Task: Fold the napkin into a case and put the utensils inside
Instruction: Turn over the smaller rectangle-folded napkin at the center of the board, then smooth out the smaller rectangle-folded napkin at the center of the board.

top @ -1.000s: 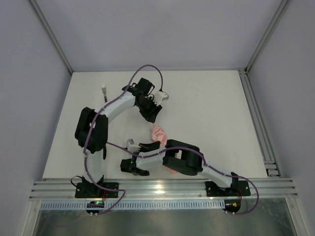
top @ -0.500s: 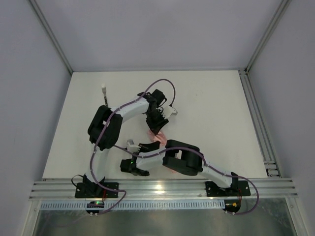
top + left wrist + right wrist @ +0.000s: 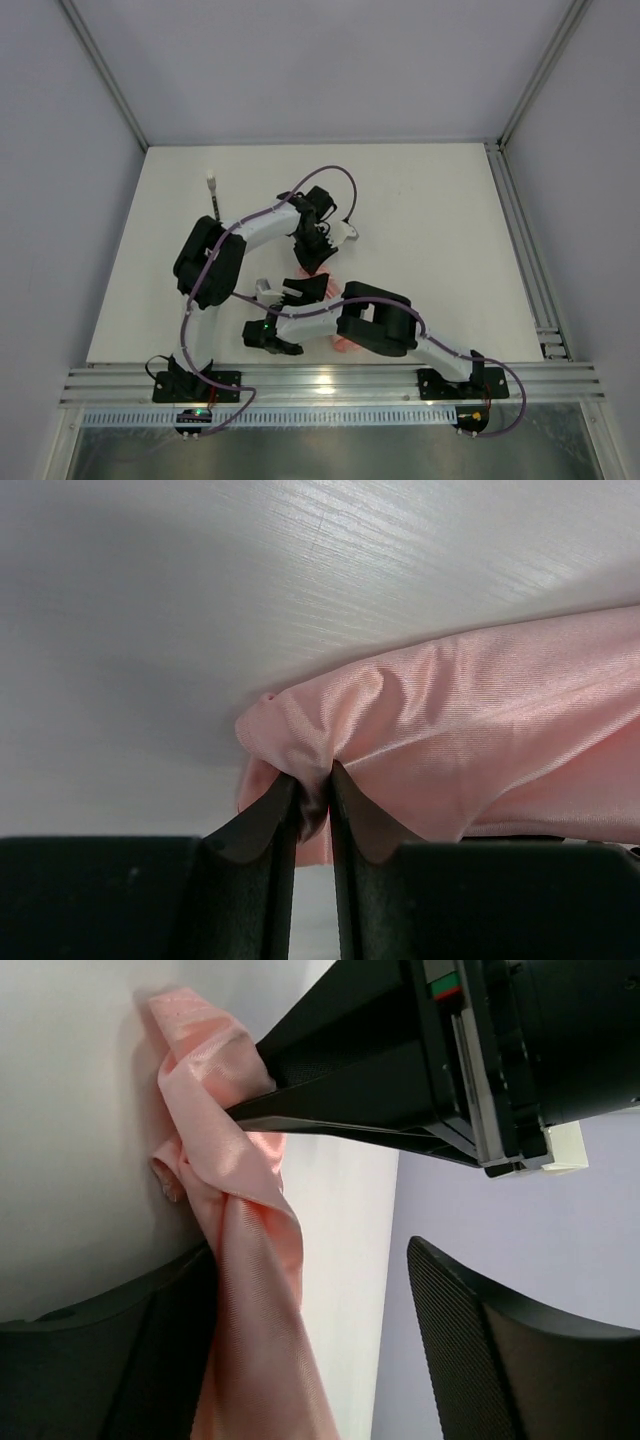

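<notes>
Napkin (image 3: pixel 480 720) lies bunched into a salmon-pink rope near the middle of the table (image 3: pixel 250 570). The left gripper (image 3: pixel 312 780) is pressed together on a fold of it. The right gripper (image 3: pixel 305 1260) stands spread wide, with cloth draped against one finger. In the top view the arms cover the table's middle, so only pink slivers show.

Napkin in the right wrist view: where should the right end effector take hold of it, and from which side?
Probably the twisted strand of the napkin just behind the bunched end pinched by the left end effector. It is narrow there and lies between the open fingers of the right end effector, so closing across it from its present side should catch it whole.
</notes>
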Robot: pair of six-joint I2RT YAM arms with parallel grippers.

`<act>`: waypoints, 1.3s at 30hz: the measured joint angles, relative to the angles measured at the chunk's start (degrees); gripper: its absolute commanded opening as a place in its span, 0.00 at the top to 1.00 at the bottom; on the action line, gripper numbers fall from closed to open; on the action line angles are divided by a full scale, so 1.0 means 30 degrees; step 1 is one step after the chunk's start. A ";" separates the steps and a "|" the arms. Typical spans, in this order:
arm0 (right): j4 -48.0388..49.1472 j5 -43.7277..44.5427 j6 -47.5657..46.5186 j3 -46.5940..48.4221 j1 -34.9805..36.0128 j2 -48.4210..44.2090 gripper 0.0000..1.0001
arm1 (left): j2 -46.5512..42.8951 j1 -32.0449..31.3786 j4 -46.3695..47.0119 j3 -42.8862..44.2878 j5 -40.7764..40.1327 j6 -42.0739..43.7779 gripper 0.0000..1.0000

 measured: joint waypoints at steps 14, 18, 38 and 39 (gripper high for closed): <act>0.4932 -0.6936 -0.0692 -0.4736 0.3876 -0.7147 0.20 | -0.0219 0.0095 0.0277 -0.0372 0.0576 0.0809 0.81; 0.7308 -1.0178 -0.1071 -0.7548 0.4146 -1.1839 0.28 | -0.0321 0.0175 0.0466 -0.0561 0.0780 0.0998 0.80; 1.0746 -1.6327 0.0495 -1.2203 -0.0692 -1.3719 0.62 | -0.0714 0.0342 0.0758 -0.1115 0.1239 0.0823 0.77; 1.0812 -1.6415 0.0619 -1.2320 -0.0692 -1.3508 0.62 | -0.0758 0.0401 0.0743 -0.1188 0.1253 0.0743 0.76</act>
